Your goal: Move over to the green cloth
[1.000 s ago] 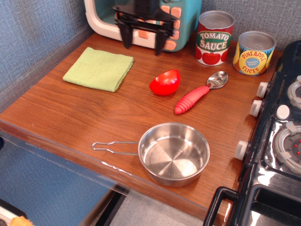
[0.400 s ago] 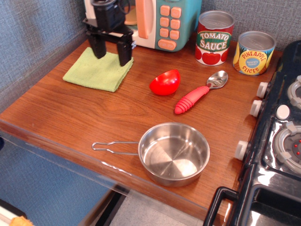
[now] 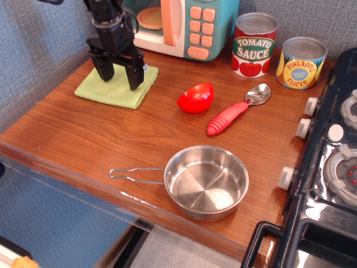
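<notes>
The black tool (image 3: 119, 77) hangs over the green cloth (image 3: 116, 87), its two fingers spread apart with nothing between them, tips low over the fabric; whether they touch it cannot be told. The cloth lies flat at the back left of the wooden table (image 3: 83, 139), just in front of a teal toy microwave (image 3: 184, 25) with peach buttons. To its right sit a red scoop (image 3: 196, 97) and a spoon with a red ribbed handle (image 3: 235, 111). Behind them stand two cans, one labelled "TOMATO SAUCE" (image 3: 254, 44), the other "PINEAPPLE SLICES" (image 3: 301, 62). A steel pot (image 3: 205, 182) rests near the front edge, and a black toy stove (image 3: 329, 167) is on the right.
</notes>
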Tool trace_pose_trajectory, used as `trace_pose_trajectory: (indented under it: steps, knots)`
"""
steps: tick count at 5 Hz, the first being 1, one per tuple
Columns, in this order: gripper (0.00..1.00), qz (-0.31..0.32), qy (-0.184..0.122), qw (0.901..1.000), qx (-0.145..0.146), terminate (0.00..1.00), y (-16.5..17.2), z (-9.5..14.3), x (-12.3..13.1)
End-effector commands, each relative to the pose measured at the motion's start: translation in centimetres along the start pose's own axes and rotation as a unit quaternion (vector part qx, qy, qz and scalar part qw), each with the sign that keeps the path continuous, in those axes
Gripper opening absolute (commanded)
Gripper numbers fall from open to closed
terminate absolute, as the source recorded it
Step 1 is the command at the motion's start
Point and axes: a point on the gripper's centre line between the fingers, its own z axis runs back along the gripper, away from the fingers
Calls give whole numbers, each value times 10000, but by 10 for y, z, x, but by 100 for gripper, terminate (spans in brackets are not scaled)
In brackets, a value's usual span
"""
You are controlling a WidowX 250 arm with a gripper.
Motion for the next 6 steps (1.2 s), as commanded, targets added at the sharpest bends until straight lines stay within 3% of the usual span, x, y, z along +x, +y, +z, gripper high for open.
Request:
trace_pose_trajectory:
  steps: [1,2,3,6]
  knots:
    - [100,-102,281,9985,457,0,-5,-11,7]
    - [100,31,560,9980,291,0,-5,-18,7]
    - [100,238,592,9978,152,0,-4,-15,3]
    - [100,-198,248,9991,298,0,-33,48,-31]
